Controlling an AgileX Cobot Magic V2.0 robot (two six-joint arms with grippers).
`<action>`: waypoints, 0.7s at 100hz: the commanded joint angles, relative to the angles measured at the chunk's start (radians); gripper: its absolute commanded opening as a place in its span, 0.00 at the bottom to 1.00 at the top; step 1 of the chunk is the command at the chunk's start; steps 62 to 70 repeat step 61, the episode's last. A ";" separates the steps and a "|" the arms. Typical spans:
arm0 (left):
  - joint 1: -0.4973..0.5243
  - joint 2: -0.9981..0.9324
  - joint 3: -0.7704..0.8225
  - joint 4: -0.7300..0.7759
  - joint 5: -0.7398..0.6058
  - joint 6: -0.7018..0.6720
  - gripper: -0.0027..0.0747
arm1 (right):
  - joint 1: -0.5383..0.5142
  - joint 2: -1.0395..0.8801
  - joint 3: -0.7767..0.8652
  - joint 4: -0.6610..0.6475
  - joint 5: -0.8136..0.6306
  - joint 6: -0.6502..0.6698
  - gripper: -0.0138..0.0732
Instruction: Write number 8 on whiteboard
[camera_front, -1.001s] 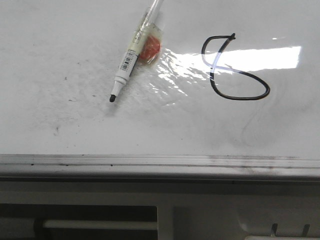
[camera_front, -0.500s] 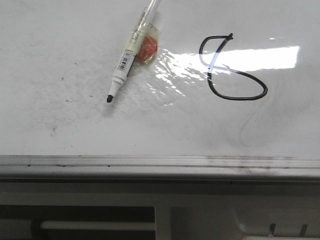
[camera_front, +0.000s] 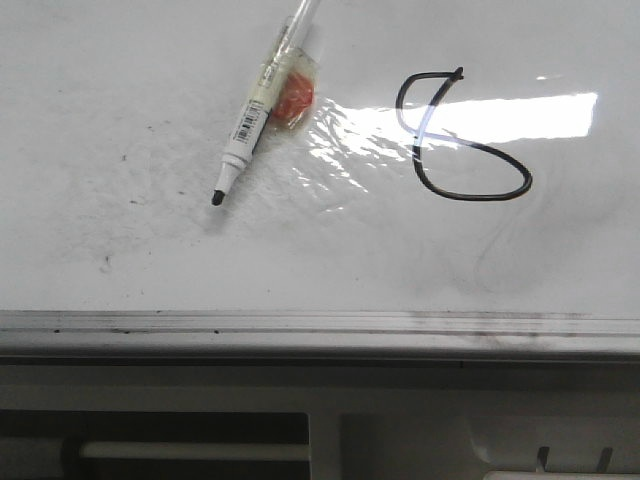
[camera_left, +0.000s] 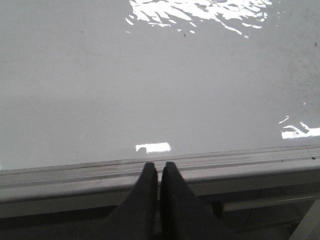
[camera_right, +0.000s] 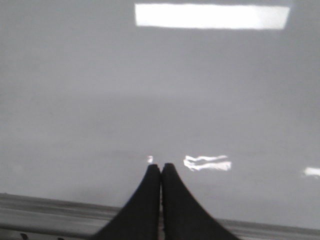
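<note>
The number 8 (camera_front: 462, 140) is drawn in thin black marker on the whiteboard (camera_front: 300, 250), right of centre, lopsided with a small open upper loop and a wider lower loop. A white marker (camera_front: 255, 110) with a black tip lies uncapped on the board to its left, with an orange cap or tag (camera_front: 293, 97) beside it. Neither gripper shows in the front view. My left gripper (camera_left: 159, 165) is shut and empty over the board's rail (camera_left: 75, 177). My right gripper (camera_right: 160, 166) is shut and empty over bare board near its rail (camera_right: 50, 205).
The board's pale metallic rail (camera_front: 300, 322) runs along the near edge, with a white frame and dark openings (camera_front: 180, 430) below it. A bright light reflection (camera_front: 520, 115) crosses the 8. Grey smudges (camera_front: 130, 190) mark the board's left part.
The whole front view has drifted slightly: the marker and the 8 sit a few pixels further left. Nothing on the board has moved relative to the rest.
</note>
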 joint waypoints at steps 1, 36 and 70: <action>0.001 -0.027 0.038 -0.010 -0.050 -0.001 0.01 | -0.040 -0.027 0.010 -0.006 0.010 0.000 0.10; 0.001 -0.027 0.038 -0.010 -0.050 -0.001 0.01 | -0.055 -0.092 0.010 -0.006 0.080 0.000 0.10; 0.001 -0.027 0.038 -0.010 -0.050 -0.001 0.01 | -0.055 -0.092 0.010 -0.006 0.080 0.000 0.10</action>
